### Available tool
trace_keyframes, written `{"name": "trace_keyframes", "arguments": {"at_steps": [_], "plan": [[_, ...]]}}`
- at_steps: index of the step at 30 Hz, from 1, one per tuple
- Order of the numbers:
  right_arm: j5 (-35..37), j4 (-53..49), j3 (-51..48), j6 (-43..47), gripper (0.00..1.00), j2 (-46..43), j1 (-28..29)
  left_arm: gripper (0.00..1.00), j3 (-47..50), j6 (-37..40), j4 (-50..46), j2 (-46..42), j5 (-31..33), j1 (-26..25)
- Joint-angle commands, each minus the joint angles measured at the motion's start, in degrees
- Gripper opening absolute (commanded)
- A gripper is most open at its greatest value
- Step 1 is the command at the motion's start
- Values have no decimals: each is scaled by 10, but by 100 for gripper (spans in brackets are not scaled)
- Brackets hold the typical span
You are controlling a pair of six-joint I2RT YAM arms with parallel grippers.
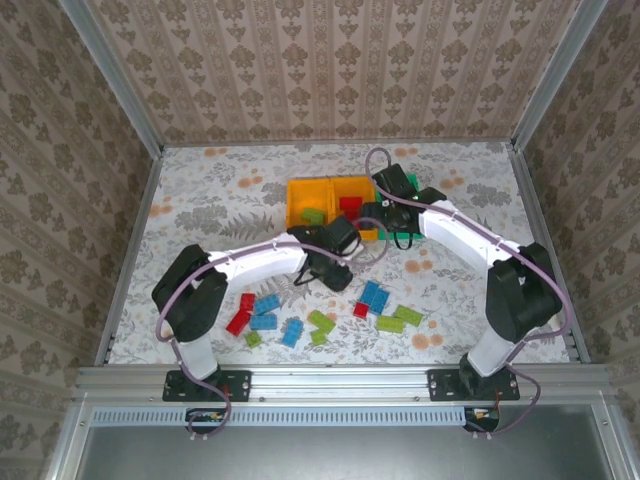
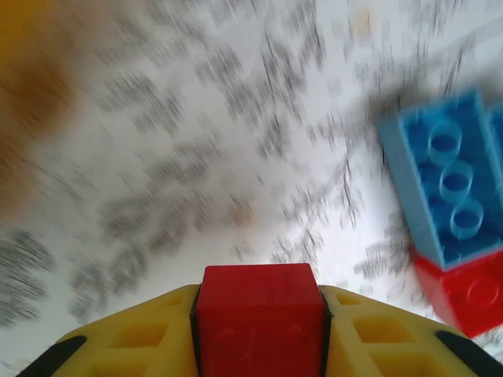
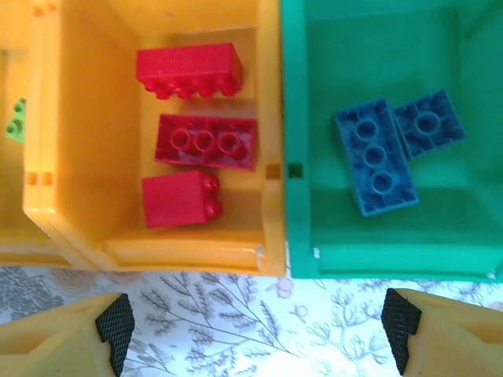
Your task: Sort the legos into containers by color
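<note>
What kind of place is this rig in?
Probably a lab robot cell, not a home: aluminium frame around a tabletop, patterned panels as walls, left arm and right arm bolted at the near edge.

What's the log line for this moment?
left gripper: shut on red lego; right gripper: open, empty; orange bin: three red; green bin: two blue

Nothing here can be read. The red brick (image 2: 259,322) seen closest shows no legible mark. The tubes in the underside of the blue brick (image 2: 452,188) beside it are clear to see. The orange bin (image 3: 78,157), green bin (image 3: 306,220) and flowered tabletop (image 1: 200,200) carry no lettering I can make out.
</note>
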State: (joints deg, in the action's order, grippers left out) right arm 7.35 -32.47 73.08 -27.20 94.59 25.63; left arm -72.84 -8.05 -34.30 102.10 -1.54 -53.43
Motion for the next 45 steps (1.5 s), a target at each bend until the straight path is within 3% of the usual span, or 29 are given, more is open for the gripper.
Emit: {"name": "trace_keyframes", "arguments": {"at_steps": [1, 7, 16, 29, 33, 38, 45], "plan": [[26, 14, -35, -8, 86, -44, -3, 37, -56, 22, 7, -8, -22, 31], [32, 32, -97, -17, 86, -96, -4, 38, -182, -1, 7, 60, -106, 93], [2, 54, -188, -48, 85, -170, -2, 42, -357, -74, -35, 192, -164, 147], [25, -16, -227, -204, 82, -192, 111, 45, -373, -171, 24, 230, -188, 175], [29, -9, -234, -190, 83, -187, 112, 61, -334, -165, 40, 190, -175, 175], [-14, -7, -209, -77, 84, -157, 113, 100, -271, -151, 62, 129, -147, 175], [-43, -48, -154, -35, 87, -62, 118, 100, -201, -141, 75, 80, -137, 175]]}}
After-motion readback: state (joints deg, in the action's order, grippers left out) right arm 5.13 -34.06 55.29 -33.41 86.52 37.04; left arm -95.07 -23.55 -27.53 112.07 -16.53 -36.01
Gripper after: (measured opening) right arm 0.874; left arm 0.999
